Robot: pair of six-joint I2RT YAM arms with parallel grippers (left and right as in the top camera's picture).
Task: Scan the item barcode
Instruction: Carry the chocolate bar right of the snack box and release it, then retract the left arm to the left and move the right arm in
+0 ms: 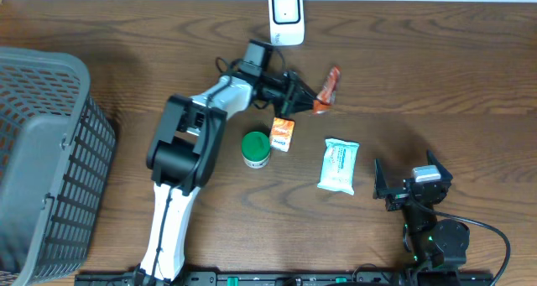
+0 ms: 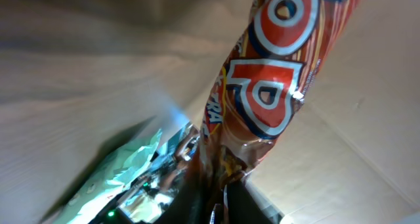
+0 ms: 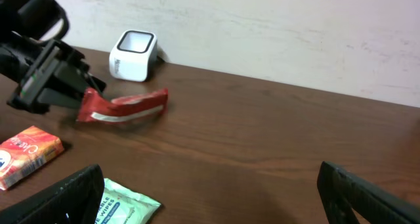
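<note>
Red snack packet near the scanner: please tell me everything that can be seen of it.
The red snack packet is long, narrow and glossy, like crinkled foil, with large white lettering. The left claw pinches one end; the rest sticks out near the white scanner. Whether it rests on the table I cannot tell.

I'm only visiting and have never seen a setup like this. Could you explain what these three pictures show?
These are two robot arms at a wooden table. One picture looks down from above. The other two come from small cameras on each arm's wrist. On the table are a white scanner, a green-lidded jar, a small orange box, a pack of wipes and, at the left, a grey basket. The left arm's tool pinches one end of a red snack packet, not far from the scanner. The right arm's tool is open and holds nothing.
</note>
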